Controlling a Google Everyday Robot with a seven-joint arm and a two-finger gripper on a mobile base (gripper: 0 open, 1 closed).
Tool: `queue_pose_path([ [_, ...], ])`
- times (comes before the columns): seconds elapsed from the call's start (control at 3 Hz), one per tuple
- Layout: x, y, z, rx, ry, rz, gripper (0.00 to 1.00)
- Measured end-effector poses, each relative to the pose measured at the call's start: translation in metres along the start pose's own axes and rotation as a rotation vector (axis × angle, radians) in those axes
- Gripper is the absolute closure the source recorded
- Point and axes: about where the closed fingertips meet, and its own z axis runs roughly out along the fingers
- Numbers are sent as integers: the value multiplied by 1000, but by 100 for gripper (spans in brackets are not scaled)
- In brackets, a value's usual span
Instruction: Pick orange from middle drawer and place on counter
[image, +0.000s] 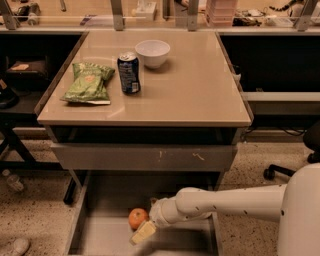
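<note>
The orange (138, 218) lies on the floor of the open middle drawer (102, 239), low in the camera view, near the drawer's middle. My gripper (143, 232) reaches in from the right on a white arm and sits right against the orange's lower right side, low over the drawer floor. The orange rests on the floor and is not lifted. The beige counter (190, 90) is above, behind the drawer.
On the counter stand a soda can (129, 73), a white bowl (152, 53) and a green chip bag (89, 82). A closed grey drawer front (145, 157) overhangs the open drawer. A chair base (272, 172) is at the right.
</note>
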Motion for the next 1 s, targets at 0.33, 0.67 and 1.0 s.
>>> queue_pose_path([
  [0.33,-5,1,13,-15,-38,-1,0],
  [0.67,-5,4,24,-33,-60,4,0],
  [1.0,-5,4,26,-36,-63,5,16],
])
